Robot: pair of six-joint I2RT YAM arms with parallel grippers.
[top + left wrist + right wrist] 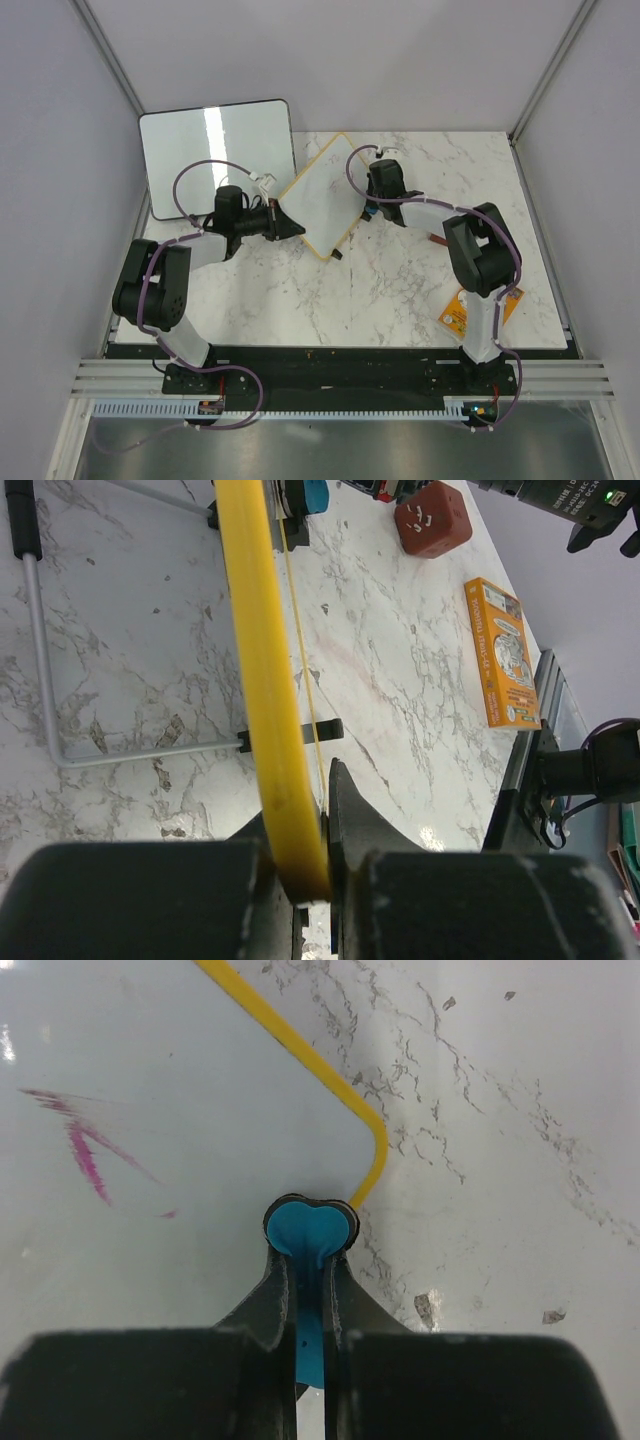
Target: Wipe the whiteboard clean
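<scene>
The whiteboard (322,195), small with a yellow frame, is tilted in the middle of the marble table. My left gripper (285,222) is shut on its left edge; in the left wrist view the yellow frame (262,680) runs between the fingers of that gripper (325,880). My right gripper (372,205) is shut on a blue eraser (310,1228) and presses it on the board near its rounded corner. Pink marks (85,1145) remain on the white surface (180,1090) to the left of the eraser.
A larger blank board (215,150) with a black edge lies at the back left. An orange box (478,312) lies near the right arm's base and shows in the left wrist view (502,650). A reddish-brown block (432,518) lies nearby, and the grey metal rod (40,660) is the whiteboard's stand.
</scene>
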